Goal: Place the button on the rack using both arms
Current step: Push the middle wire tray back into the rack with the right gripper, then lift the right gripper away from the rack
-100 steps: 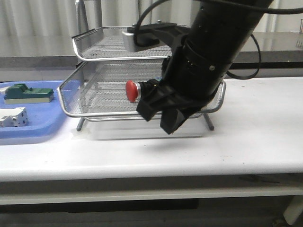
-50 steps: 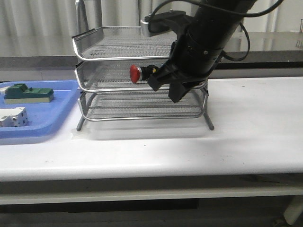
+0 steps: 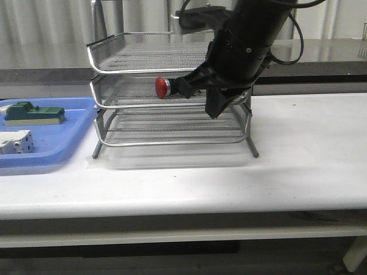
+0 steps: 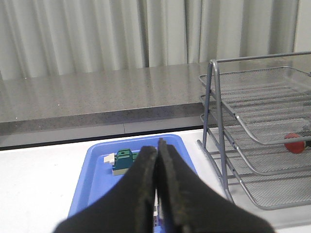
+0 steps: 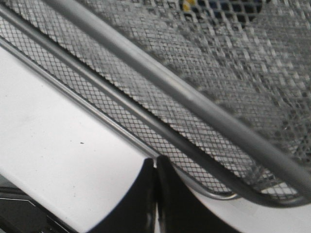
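The button (image 3: 162, 87) lies on its side in the middle tier of the silver wire-mesh rack (image 3: 114, 57), red cap facing left. It also shows in the left wrist view (image 4: 293, 143), inside the rack (image 4: 252, 92). My right gripper (image 3: 215, 109) is shut and empty, and sits against the front right of the rack at middle-tier height. In the right wrist view its tips (image 5: 156, 164) sit just below a tier's wire rim (image 5: 194, 104). My left gripper (image 4: 157, 145) is shut and empty above the blue tray, and is out of the front view.
A flat blue tray (image 3: 51, 154) lies left of the rack, holding a green block (image 3: 31, 113) and a white block (image 3: 16, 141). The left wrist view shows the tray (image 4: 92, 170) and the green block (image 4: 125, 159). A grey counter runs behind the table.
The middle tier, pulled far out earlier, has slid back into the rack with the button on it. My right arm moved back and up with it.
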